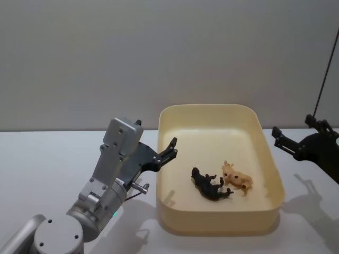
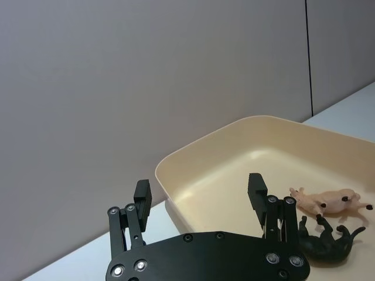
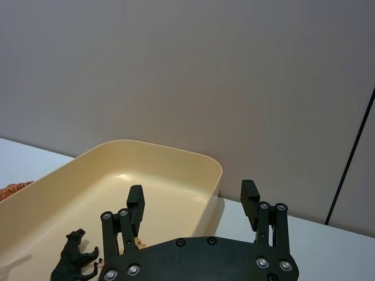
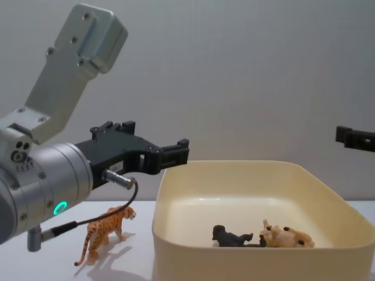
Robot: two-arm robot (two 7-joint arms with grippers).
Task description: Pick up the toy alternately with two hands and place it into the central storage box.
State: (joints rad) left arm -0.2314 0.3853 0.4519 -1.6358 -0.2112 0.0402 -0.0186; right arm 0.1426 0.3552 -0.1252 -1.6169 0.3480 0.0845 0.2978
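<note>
Cream plastic storage box [image 1: 217,225] sits mid-table. Inside, on its floor toward the near right, I log two toys lying on their sides: a black animal [image 1: 211,187] and a tan one [image 1: 237,179], just beside each other. An orange tiger [image 4: 104,233] stands upright on the white table [image 1: 42,159], left of the box. Left gripper [image 2: 199,190] hovers beside the box's left rim, fingers spread wide, holding nothing. Right gripper [image 3: 193,194] hangs off the box's right side, likewise wide open and empty.
</note>
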